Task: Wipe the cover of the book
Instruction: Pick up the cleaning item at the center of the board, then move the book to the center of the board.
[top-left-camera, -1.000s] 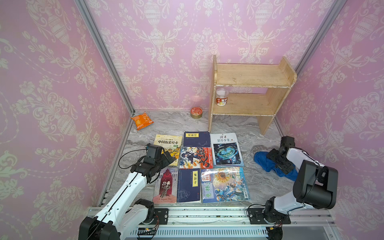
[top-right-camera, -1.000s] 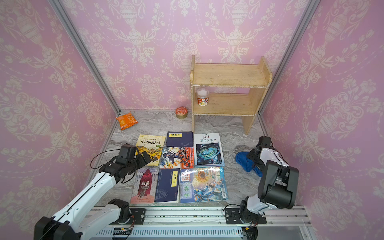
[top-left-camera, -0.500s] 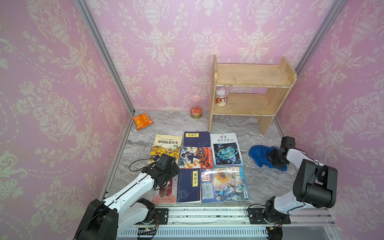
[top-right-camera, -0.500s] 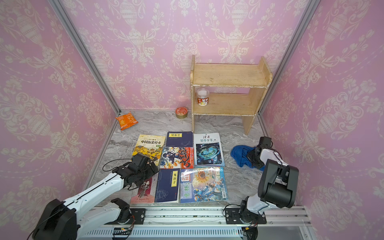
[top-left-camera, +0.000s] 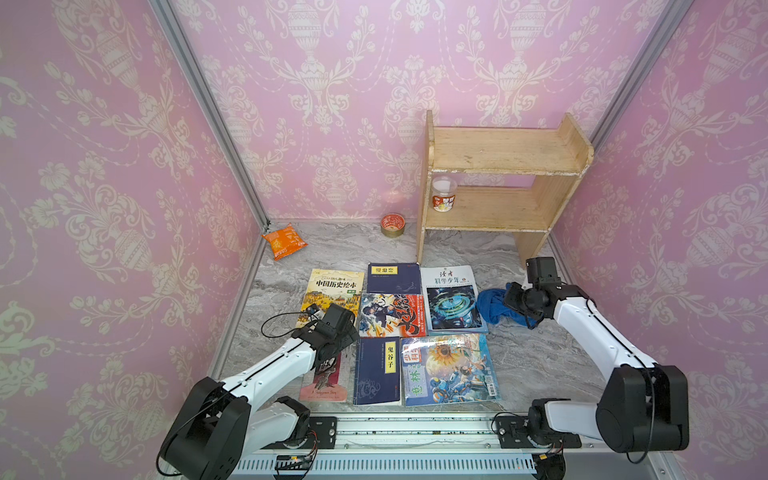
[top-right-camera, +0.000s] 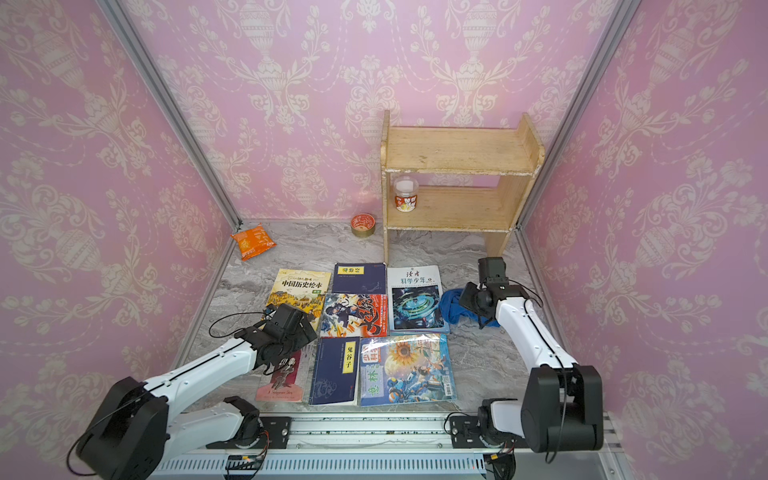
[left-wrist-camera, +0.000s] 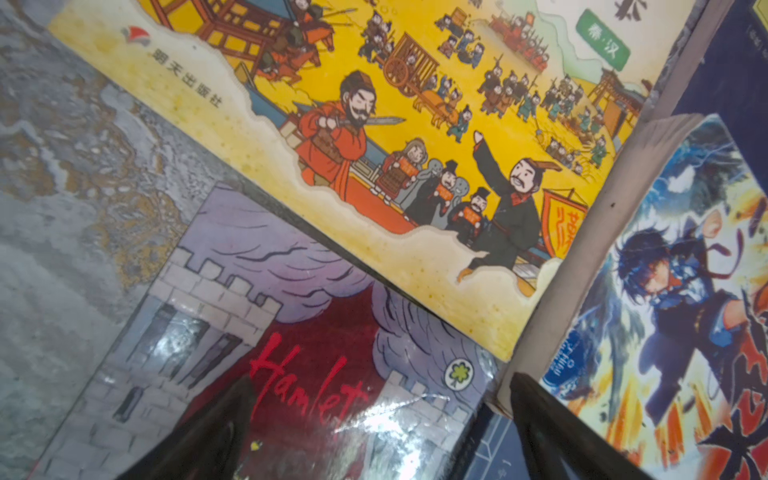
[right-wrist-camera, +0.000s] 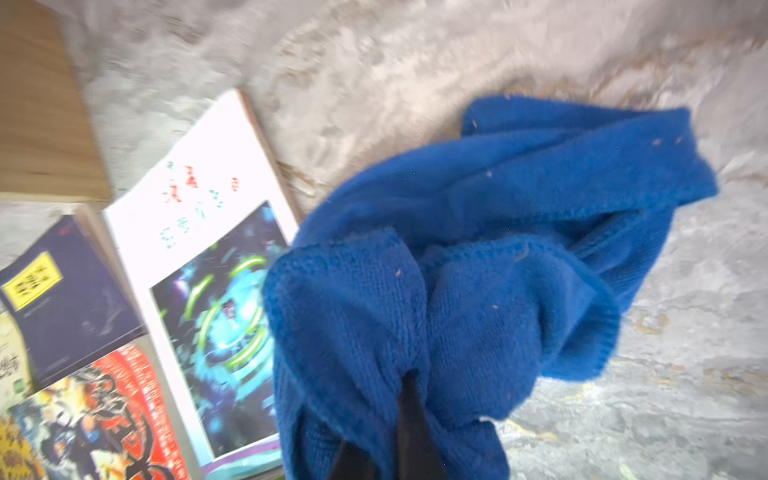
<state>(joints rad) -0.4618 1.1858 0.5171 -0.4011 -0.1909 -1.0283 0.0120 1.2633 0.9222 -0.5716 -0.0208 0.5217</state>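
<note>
Science book (top-left-camera: 452, 299) flat at the grid's 2 o'clock, blue cloth (top-left-camera: 490, 305) beside its 3 o'clock edge, pinched in right jaws, left jaws wide over Hamlet (left-wrist-camera: 311, 374); grip made, next likely sweeping toward 9 o'clock.

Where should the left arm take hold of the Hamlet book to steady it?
The Hamlet book lies flat. One long edge lies close beside the dark blue book, and the yellow history book borders its far end. So probably grip its outer long edge, coming from the bare table side. The left gripper is over it, jaws open.
</note>
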